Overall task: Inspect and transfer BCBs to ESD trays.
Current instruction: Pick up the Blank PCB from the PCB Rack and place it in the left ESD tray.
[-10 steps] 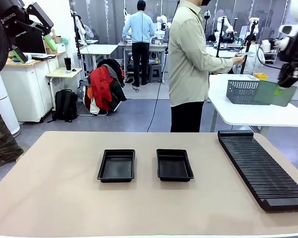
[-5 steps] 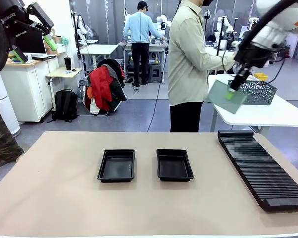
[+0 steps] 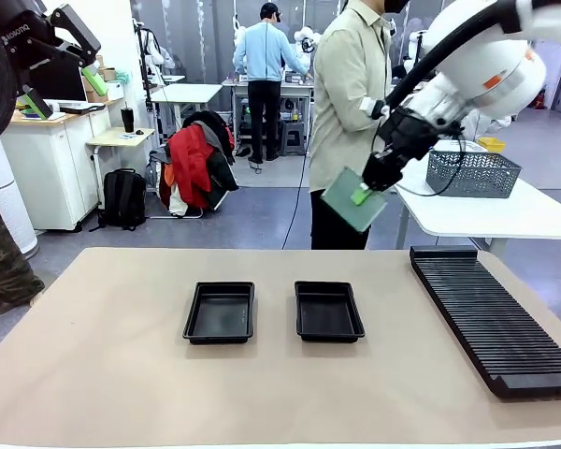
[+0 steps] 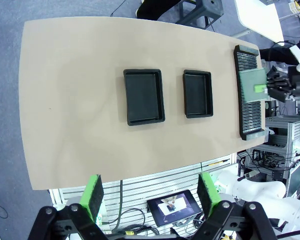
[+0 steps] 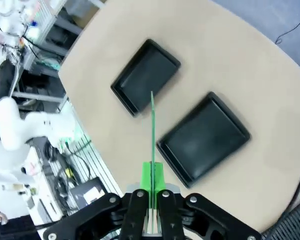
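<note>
A green BCB (image 3: 352, 200) hangs tilted in the air above the table's far side, right of the right tray, with my right gripper (image 3: 364, 193) shut on its edge. Along my right gripper (image 5: 152, 189) the board (image 5: 152, 125) shows edge-on over the gap between the two black ESD trays (image 5: 145, 75) (image 5: 204, 137). Both trays (image 3: 220, 311) (image 3: 328, 311) lie empty side by side mid-table. My left gripper (image 3: 64, 86) is raised at the upper left, open (image 4: 151, 196), looking down on both trays (image 4: 144, 96) (image 4: 197, 93) and the held board (image 4: 252, 84).
A long black slotted rack (image 3: 491, 318) lies along the table's right side. A person (image 3: 351, 103) stands at the far edge behind the held board. A grey basket (image 3: 472, 173) sits on a white side table (image 3: 505, 213) beyond.
My right arm has swung left and down from over the side table, carrying the board toward the main table. The left arm has stayed still.
</note>
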{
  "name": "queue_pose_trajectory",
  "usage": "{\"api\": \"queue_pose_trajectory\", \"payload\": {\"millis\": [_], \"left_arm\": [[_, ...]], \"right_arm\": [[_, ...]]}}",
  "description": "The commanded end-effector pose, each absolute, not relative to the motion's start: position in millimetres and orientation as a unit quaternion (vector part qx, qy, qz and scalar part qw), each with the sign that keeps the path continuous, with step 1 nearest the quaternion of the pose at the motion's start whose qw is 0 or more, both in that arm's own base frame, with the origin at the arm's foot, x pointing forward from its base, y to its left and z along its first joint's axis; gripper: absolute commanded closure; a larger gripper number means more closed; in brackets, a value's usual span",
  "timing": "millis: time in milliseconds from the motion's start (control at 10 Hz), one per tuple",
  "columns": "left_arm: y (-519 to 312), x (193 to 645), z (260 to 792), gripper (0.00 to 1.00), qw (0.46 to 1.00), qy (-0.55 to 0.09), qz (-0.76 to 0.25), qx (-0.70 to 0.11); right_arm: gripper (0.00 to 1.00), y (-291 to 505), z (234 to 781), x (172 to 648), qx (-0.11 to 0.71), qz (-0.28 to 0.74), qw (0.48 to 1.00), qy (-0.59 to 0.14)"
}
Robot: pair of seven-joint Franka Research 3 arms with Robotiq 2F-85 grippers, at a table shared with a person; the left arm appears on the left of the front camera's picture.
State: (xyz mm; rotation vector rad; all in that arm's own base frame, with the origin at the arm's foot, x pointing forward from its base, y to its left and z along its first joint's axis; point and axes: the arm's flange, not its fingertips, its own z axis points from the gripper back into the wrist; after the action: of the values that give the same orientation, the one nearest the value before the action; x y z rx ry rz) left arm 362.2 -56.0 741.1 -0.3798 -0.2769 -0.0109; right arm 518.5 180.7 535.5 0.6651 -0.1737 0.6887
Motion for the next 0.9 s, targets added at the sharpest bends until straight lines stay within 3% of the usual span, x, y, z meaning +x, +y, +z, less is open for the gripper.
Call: {"api": "queue_pose_trajectory", "payload": {"millis": [0, 800], "left_arm": [[-56, 361, 740, 0.00, 0.972, -0.137, -0.005, -0.188], [-56, 361, 740, 0.00, 0.972, -0.137, -0.005, -0.188]], "right_arm": [[0.98, 217, 510, 511, 0.359, 0.290, 0.882, -0.093], [0.98, 367, 399, 488, 0.454, 0.142, 0.877, -0.070]]}}
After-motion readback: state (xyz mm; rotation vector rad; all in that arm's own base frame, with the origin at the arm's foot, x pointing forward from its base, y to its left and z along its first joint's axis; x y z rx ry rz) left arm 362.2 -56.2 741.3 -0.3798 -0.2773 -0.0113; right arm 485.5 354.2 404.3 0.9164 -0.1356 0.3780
